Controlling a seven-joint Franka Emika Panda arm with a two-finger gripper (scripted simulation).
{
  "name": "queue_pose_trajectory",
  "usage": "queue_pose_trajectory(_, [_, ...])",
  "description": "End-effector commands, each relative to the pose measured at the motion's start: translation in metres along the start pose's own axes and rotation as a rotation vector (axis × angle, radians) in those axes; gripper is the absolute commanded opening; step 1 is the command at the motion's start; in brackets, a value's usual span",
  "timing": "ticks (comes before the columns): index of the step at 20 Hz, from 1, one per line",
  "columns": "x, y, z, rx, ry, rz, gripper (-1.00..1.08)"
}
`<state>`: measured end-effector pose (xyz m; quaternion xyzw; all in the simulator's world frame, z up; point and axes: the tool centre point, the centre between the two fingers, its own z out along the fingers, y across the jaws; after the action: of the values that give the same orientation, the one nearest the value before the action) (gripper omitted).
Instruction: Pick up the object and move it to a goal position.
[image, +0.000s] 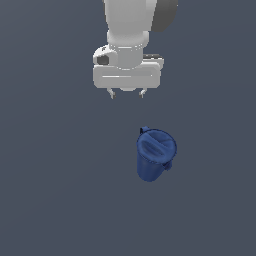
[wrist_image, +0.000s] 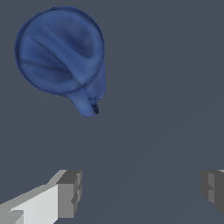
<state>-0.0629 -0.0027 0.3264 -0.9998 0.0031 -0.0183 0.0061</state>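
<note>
Exterior view: pitcher (image: 156, 155) below-right of claw (image: 127, 93), apart.

Plain dark grey-blue floor (image: 50, 200), evenly lit

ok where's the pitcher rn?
In the exterior view the blue pitcher stands on the grey floor, right of centre, below the open gripper and apart from it.

White rounded arm (image: 127, 25), dark grey joint, boxy white claw (image: 127, 93), grey fingertips (wrist_image: 70, 194)
</note>
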Motion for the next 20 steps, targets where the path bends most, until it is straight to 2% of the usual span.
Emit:
queue_pose_trajectory(1, [0.0, 0.0, 0.0, 0.0, 0.0, 0.0, 1.0])
queue_pose_trajectory(10, [0.0, 0.0, 0.0, 0.0, 0.0, 0.0, 1.0])
queue_pose_trajectory(11, [0.0, 0.0, 0.0, 0.0, 0.0, 0.0, 0.28])
queue_pose_trajectory(20, [-0.0001, -0.006, 0.0054, 0.011, -0.008, -0.017, 0.28])
